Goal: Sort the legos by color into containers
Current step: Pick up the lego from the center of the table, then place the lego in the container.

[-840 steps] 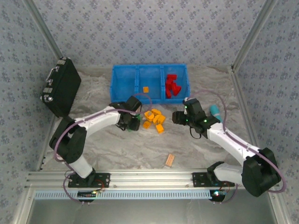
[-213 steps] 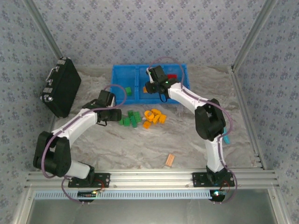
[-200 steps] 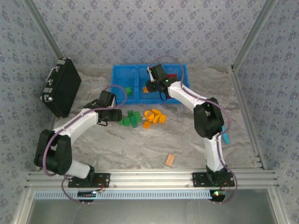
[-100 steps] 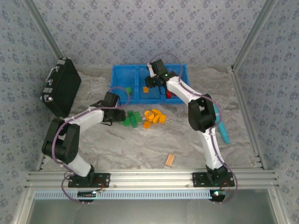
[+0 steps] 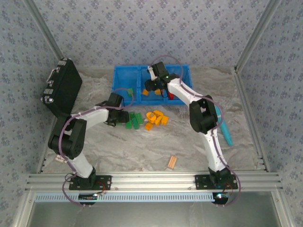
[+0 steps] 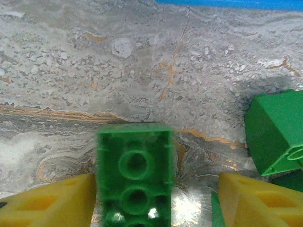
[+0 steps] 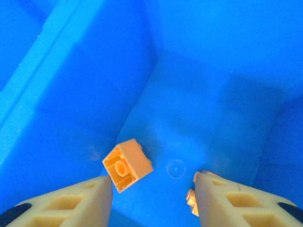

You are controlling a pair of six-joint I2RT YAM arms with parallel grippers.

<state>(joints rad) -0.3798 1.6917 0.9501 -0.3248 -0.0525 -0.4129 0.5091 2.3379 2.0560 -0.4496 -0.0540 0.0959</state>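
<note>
Over the middle compartment [image 7: 199, 104] of the blue bin [image 5: 124, 78], the right gripper [image 7: 154, 194] hangs with fingers apart and empty, 2 orange legos [image 7: 128, 164] on the floor below. On the marble tabletop [image 6: 142, 71], the left gripper [image 6: 156, 191] stands spread around 1 green lego [image 6: 135, 175], hard by one finger and clear of the other.

White arms [image 5: 93, 114] w/ blk joints, purple cables [image 5: 165, 58], yellow fingers [image 6: 47, 203].
</note>
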